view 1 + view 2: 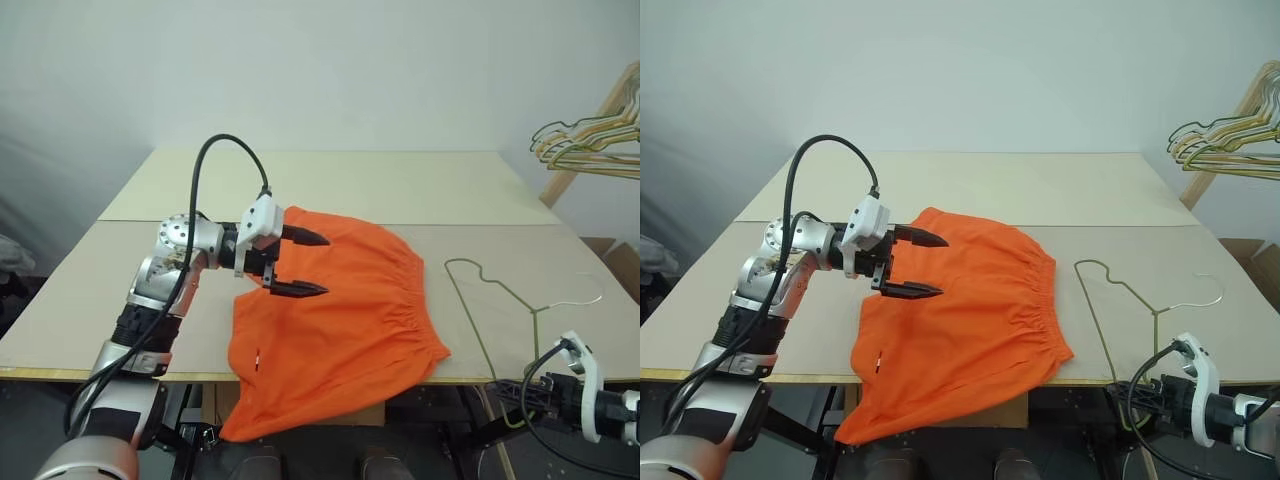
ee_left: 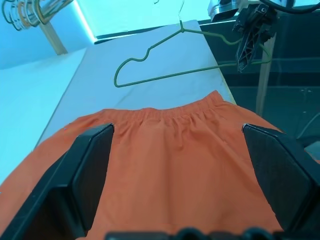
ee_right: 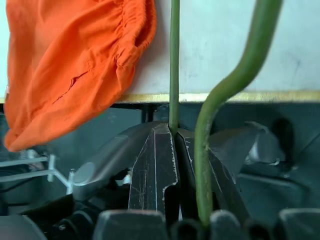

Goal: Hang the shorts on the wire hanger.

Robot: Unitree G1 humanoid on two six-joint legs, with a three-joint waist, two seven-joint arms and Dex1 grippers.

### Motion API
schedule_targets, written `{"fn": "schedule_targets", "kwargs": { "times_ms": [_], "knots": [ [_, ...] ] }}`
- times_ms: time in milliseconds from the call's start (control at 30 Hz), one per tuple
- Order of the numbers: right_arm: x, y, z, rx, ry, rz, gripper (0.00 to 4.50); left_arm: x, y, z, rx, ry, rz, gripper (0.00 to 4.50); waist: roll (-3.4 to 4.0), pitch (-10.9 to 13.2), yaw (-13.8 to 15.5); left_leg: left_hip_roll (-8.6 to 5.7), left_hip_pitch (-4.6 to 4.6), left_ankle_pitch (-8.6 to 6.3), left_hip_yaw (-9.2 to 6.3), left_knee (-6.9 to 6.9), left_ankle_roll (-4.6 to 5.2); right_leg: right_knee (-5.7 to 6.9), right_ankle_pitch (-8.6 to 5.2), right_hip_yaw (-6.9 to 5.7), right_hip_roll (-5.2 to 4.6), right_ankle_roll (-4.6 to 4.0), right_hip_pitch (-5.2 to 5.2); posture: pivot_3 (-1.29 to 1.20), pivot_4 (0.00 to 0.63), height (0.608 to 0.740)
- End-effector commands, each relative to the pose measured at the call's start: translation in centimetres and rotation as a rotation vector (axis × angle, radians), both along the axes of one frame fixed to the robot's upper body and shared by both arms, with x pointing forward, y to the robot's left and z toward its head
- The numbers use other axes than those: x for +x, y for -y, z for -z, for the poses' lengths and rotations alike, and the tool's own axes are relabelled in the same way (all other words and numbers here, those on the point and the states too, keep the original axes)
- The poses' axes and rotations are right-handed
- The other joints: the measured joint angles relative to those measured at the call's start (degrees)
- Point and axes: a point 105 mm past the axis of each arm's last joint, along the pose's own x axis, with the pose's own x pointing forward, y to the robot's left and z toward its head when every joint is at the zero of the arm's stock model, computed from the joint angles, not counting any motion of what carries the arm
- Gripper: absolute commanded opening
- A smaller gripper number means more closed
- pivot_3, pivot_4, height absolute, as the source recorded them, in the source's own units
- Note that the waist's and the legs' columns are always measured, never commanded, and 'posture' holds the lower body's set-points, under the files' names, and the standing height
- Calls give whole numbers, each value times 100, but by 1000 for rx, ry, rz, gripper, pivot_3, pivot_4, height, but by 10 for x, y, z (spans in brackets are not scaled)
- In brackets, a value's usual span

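The bright orange shorts (image 1: 350, 320) lie flat on the table, gathered waistband to the right, with one corner drooping over the front edge. My left gripper (image 1: 322, 265) hovers just above their left part, open wide, with nothing between its fingers. The olive-grey wire hanger (image 1: 510, 293) lies on the table to the right of the shorts, apart from them. Its lower part sticks out past the front edge. There my right gripper (image 3: 172, 145) is shut on the hanger's wire (image 3: 174, 60), about level with the table at the front right (image 1: 512, 390).
The pale table (image 1: 350, 185) has bare room behind the shorts. A bunch of yellow and dark wire hangers (image 1: 590, 140) hangs on a wooden stand past the table's far right corner. A black cable (image 1: 200, 190) loops above my left arm.
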Motion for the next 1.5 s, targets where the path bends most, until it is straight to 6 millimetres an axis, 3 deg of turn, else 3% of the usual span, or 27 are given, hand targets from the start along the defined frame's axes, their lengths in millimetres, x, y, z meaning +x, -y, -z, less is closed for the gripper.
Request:
{"fn": "schedule_targets", "kwargs": {
  "times_ms": [33, 400, 600, 1000, 1233, 1500],
  "knots": [
    [0, -8, 0, 43, -41, -55, 0, -5, 2, -12, -5, 29, 37, 4455, 0, 0, -26, 0, -1, 0, 0, -1, 0, -2, 0, 0, 0, 0, 0, 65, 0, 740],
    [0, -28, -6, 117, -96, -226, 0, -9, -1, -14, 14, 25, 55, 4455, -1, 1, -25, 0, -4, 0, -2, -1, 0, -8, -1, -1, 0, 2, 1, 85, 0, 740],
    [7, -15, -11, 69, -58, -201, 0, -10, -3, -14, 12, 23, 46, 4455, -2, 1, -17, 0, -5, 0, -2, -1, 0, -12, -1, -2, 0, 3, 1, 85, 0, 740],
    [21, -18, -17, 84, 33, -218, 0, -11, -4, -13, 15, 22, 50, 4455, -3, 2, 28, 0, -6, 0, -2, -1, 0, -13, -1, -1, 0, 4, 0, 109, 0, 740],
    [10, -37, -12, 91, -28, -385, 0, -12, -6, -14, 19, 23, 54, 4455, -3, 2, 88, 1, -7, 0, -3, -2, 0, -17, 0, -3, 0, 5, 0, 135, 0, 740],
    [39, -25, 5, -20, -86, -315, 0, -14, -9, -13, 29, 35, 45, 4455, -4, 2, 135, 2, -10, 0, -2, -3, 0, -38, 9, -4, 0, 6, 4, 160, 0, 740]
  ]
}}
